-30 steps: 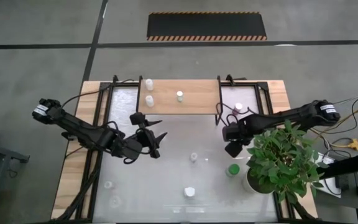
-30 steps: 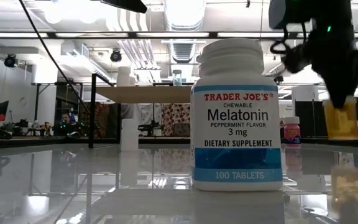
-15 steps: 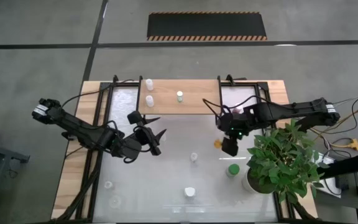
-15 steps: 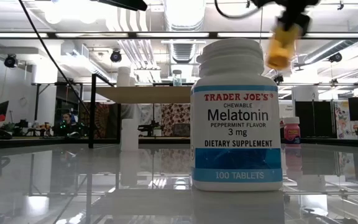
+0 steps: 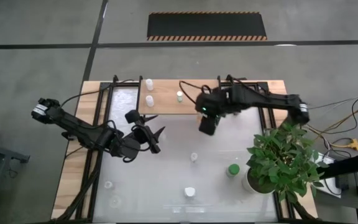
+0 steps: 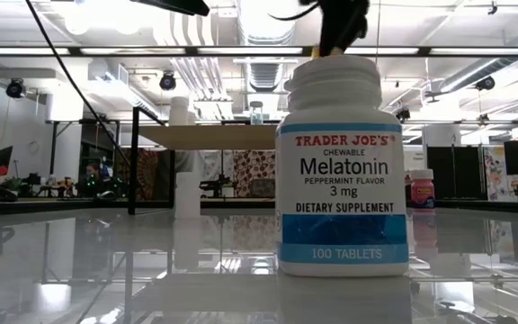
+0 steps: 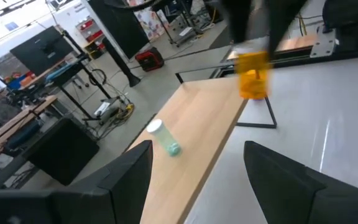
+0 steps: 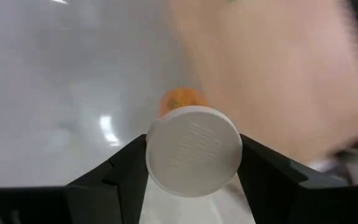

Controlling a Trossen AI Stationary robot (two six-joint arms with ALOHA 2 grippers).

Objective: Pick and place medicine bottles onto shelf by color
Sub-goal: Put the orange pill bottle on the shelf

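A grey concrete floor (image 5: 36, 68) surrounds the bench (image 5: 73, 162), crossed by dark seam lines. Beyond the bench's far edge a black mat (image 5: 207, 26) with striped orange-and-black borders lies flat on the floor. In the low view, long bright ceiling lights (image 6: 106, 49) run across an open workshop, with pale ducts (image 6: 192, 76) and beams overhead. Dark stands and cluttered desks (image 6: 43, 184) line the back of the room. The left wrist view shows a red case (image 7: 148, 60) on the floor.
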